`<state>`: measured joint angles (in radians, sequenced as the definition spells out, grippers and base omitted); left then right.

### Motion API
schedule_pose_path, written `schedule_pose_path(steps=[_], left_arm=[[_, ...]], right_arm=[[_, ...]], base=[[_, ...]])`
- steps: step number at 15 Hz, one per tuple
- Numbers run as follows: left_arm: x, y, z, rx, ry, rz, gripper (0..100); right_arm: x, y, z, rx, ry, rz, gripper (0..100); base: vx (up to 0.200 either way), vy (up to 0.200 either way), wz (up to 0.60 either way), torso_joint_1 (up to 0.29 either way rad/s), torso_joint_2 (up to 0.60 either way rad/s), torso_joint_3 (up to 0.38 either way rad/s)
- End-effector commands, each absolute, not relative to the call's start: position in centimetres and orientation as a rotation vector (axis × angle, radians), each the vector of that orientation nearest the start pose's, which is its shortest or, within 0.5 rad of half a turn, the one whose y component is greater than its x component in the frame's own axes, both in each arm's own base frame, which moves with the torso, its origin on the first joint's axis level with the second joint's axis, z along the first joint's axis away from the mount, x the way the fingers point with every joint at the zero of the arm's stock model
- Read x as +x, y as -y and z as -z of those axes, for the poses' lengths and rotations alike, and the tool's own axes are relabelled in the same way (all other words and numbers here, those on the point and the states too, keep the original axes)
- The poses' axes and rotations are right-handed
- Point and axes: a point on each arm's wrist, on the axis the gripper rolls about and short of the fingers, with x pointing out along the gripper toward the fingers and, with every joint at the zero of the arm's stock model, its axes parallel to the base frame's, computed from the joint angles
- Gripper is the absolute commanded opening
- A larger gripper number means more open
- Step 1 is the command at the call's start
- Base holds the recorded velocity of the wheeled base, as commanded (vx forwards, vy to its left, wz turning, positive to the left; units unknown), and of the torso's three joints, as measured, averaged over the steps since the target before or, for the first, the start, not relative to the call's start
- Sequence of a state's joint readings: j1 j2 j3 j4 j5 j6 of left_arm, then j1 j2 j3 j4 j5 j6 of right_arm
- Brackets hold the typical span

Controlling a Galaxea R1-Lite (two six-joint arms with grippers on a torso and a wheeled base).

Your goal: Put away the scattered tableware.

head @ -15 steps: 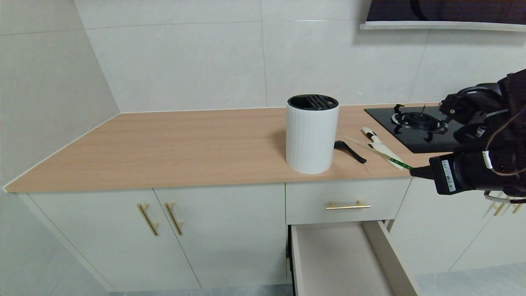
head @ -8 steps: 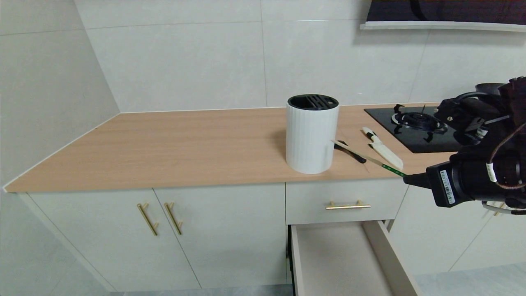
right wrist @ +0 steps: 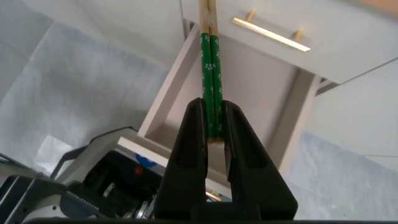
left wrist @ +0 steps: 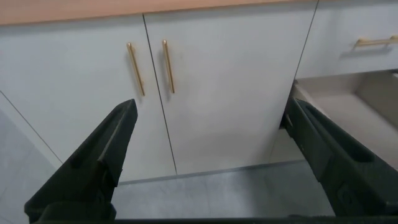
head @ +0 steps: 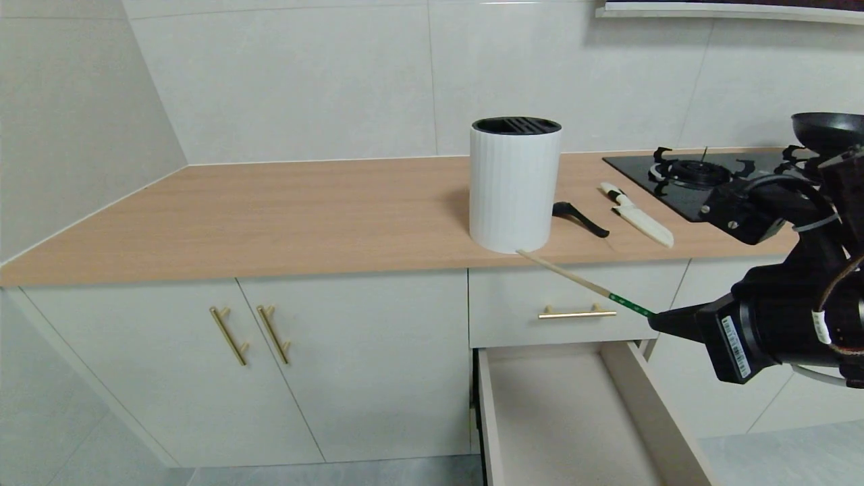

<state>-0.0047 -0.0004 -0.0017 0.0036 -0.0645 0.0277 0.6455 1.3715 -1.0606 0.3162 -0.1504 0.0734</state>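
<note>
One white ribbed cylindrical holder (head: 514,189), one white knife (head: 641,221) and one black spoon (head: 579,217) stand on the pale wooden countertop (head: 304,216). The right gripper (head: 658,318) clamps two green-ended wooden chopsticks (head: 580,282) over the open drawer (head: 560,418). The left gripper (left wrist: 211,109) gapes wide before white cabinet doors (left wrist: 230,93). The walls are tiled.

Wooden countertop (head: 304,216) bears white holder (head: 514,189), black scoop (head: 580,219), knife (head: 641,220).
</note>
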Motion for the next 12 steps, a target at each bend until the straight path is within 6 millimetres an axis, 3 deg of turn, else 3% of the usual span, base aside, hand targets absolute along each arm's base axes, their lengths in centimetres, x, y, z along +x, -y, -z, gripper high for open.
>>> schedule_pose_path(steps=[1, 12], left_arm=[[-2.3, 0.13, -7.54, 0.028, -0.002, 0.069, 100], [-2.3, 0.13, -7.56, 0.028, -0.001, 0.069, 100]], right_arm=[[16.99, -12.83, -25.04, -0.184, -0.607, -0.472, 0], [17.6, -13.47, -24.07, -0.202, -0.646, -0.472, 0]], base=[[0.0, 0.0, 0.0, -0.203, 0.48, 0.281], [0.0, 0.0, 0.0, -0.157, 0.47, 0.302]])
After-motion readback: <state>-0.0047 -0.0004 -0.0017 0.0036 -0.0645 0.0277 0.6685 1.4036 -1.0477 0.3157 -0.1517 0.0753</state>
